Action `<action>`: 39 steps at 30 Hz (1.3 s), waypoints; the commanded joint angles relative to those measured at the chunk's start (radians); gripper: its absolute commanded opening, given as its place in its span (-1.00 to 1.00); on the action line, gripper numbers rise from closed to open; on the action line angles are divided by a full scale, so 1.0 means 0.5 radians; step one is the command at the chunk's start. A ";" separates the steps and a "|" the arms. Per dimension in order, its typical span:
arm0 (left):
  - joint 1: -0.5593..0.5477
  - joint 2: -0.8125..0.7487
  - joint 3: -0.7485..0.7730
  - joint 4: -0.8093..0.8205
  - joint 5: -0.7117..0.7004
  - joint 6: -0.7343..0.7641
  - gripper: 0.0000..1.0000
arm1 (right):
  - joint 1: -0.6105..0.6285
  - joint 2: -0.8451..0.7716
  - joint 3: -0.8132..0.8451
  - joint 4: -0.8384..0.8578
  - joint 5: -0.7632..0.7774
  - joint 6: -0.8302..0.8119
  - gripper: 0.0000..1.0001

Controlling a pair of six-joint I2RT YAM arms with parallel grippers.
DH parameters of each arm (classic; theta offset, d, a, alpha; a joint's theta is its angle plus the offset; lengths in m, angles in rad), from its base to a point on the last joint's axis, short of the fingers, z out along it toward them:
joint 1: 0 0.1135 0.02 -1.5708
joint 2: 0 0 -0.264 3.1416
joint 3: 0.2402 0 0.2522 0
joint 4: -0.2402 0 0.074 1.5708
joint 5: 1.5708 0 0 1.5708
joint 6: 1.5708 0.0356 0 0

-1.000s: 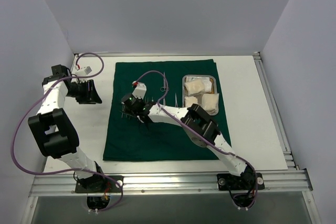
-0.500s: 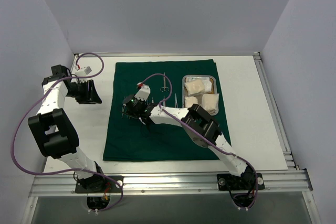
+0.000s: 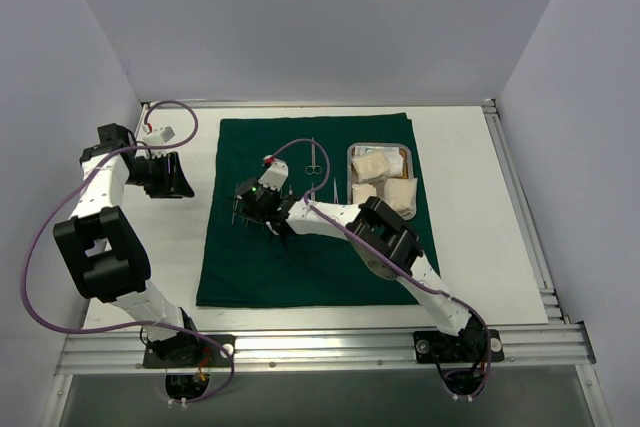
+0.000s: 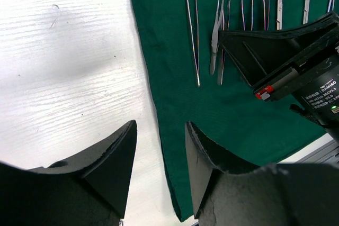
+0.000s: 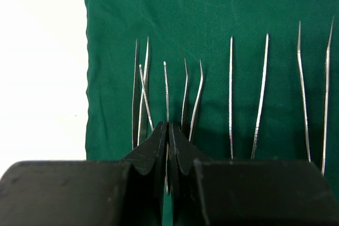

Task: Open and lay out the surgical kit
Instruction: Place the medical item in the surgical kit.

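Note:
The dark green cloth (image 3: pixel 300 257) lies spread flat on the table. The steel tray (image 3: pixel 381 152) sits on its back right part and holds white gauze pads (image 3: pixel 400 195). Scissors (image 3: pixel 313 159) and a forceps (image 3: pixel 333 190) lie left of the tray. Several slim silver forceps (image 5: pixel 262 93) lie in a row near the cloth's left edge. My right gripper (image 5: pixel 168 125) is shut on one thin forceps (image 5: pixel 166 91) in that row; it also shows in the top view (image 3: pixel 248 209). My left gripper (image 4: pixel 160 130) is open and empty above the cloth's left edge (image 4: pixel 159 146), and in the top view (image 3: pixel 172 179) it is left of the cloth.
White table top (image 3: pixel 470 197) surrounds the cloth. A small white connector block (image 3: pixel 160 133) on a purple cable sits on top of my left gripper. Metal rails (image 3: pixel 520 197) run along the table's right and near edges. White walls close in on three sides.
My right wrist has shifted slightly over the row of forceps, and the scissors behind it show more fully. The left arm has not moved.

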 commanded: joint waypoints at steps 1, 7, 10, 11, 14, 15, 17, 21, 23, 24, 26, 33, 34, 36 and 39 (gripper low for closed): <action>0.018 0.018 0.009 0.061 0.056 0.025 0.01 | -0.023 -0.097 -0.006 0.043 0.022 0.016 -1.00; 0.018 0.033 0.015 0.064 0.056 0.025 0.01 | -0.032 -0.103 -0.012 0.055 0.013 0.016 -0.97; 0.018 0.033 0.018 0.057 0.053 0.028 0.01 | -0.032 -0.106 -0.021 0.062 0.009 0.016 -0.92; 0.018 0.030 0.018 0.057 0.053 0.028 0.01 | -0.035 -0.109 -0.021 0.065 0.006 0.016 -0.92; 0.021 0.027 0.018 0.057 0.053 0.028 0.01 | -0.035 -0.115 -0.033 0.074 0.003 0.019 -0.91; 0.021 0.027 0.018 0.057 0.050 0.028 0.01 | -0.035 -0.119 -0.033 0.077 0.003 0.019 -0.90; 0.021 0.027 0.021 0.054 0.050 0.028 0.01 | -0.035 -0.125 -0.046 0.086 0.006 0.022 -0.90; 0.021 0.024 0.024 0.051 0.053 0.031 0.01 | -0.035 -0.131 -0.052 0.095 0.000 0.019 -0.86; 0.021 0.024 0.027 0.045 0.053 0.031 0.01 | -0.035 -0.134 -0.052 0.101 -0.012 0.010 -0.84; 0.024 0.021 0.030 0.045 0.053 0.031 0.01 | -0.035 -0.134 -0.046 0.101 -0.009 0.004 -0.83; 0.027 0.018 0.030 0.045 0.053 0.031 0.01 | -0.035 -0.137 -0.043 0.108 -0.012 -0.012 -0.81; 0.024 0.015 0.030 0.045 0.053 0.034 0.01 | -0.041 -0.195 -0.024 0.123 -0.037 -0.107 -0.78; 0.024 0.015 0.033 0.042 0.050 0.037 0.01 | -0.041 -0.217 -0.003 0.126 -0.037 -0.140 -0.77; 0.024 0.015 0.039 0.039 0.053 0.034 0.01 | -0.038 -0.296 0.022 0.156 -0.043 -0.300 -0.74; 0.024 0.015 0.055 0.024 0.050 0.037 0.01 | -0.047 -0.437 0.059 0.169 -0.202 -0.642 -0.67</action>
